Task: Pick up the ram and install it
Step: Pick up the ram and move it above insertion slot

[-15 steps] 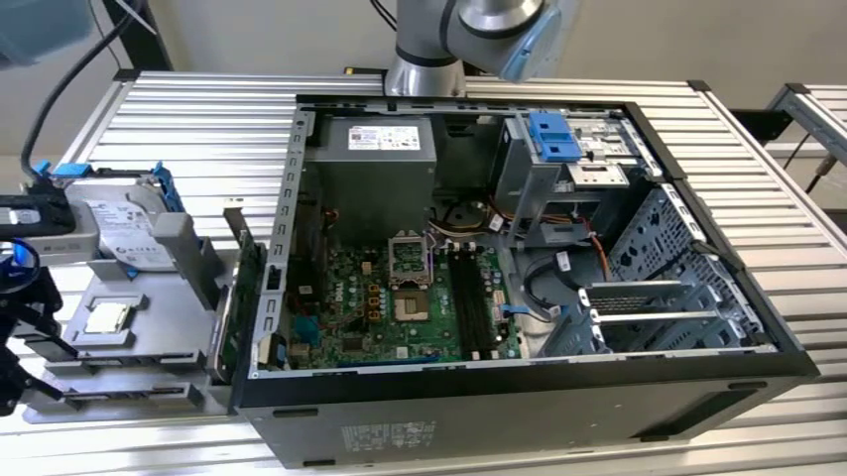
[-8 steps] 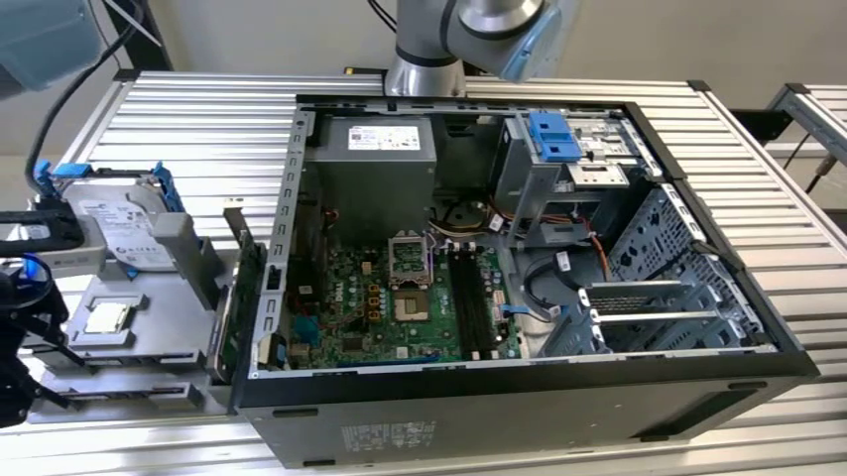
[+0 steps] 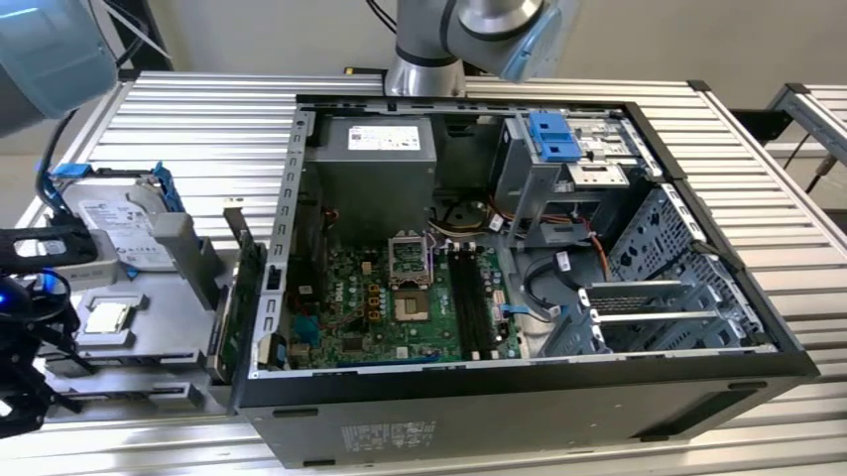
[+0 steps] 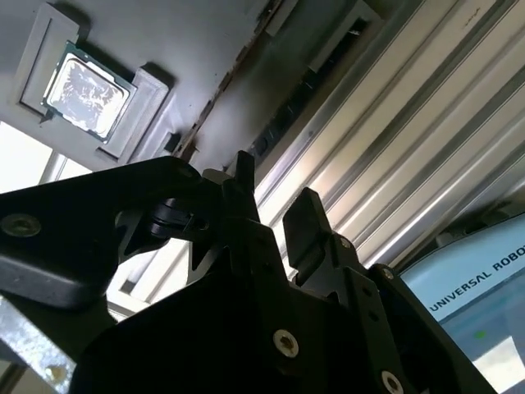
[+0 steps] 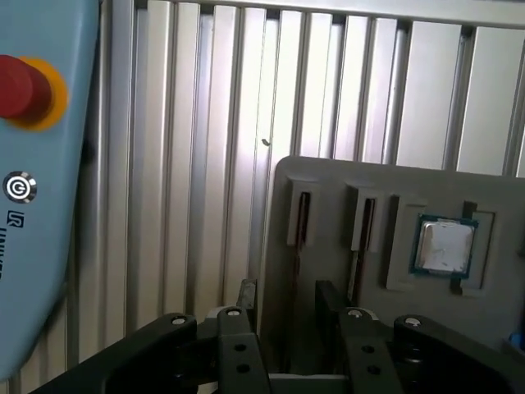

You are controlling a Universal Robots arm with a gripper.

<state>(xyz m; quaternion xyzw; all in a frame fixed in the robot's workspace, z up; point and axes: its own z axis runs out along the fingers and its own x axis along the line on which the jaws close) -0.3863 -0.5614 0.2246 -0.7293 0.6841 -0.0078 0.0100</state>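
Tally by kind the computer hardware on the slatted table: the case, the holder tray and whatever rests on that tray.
Open computer case: 1
Grey holder tray: 1
Hard drive: 1
Processor chip: 1
Ram stick: 1
Total: 5

The table (image 5: 205,98) is ribbed shiny metal, the tray (image 5: 328,187) matt grey plastic, the processor lid (image 5: 444,245) glossy.

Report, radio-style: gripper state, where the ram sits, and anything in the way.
Gripper open, poised over the grey tray. Ram apparently edge-on in the tray, not gripped. Nothing between them.
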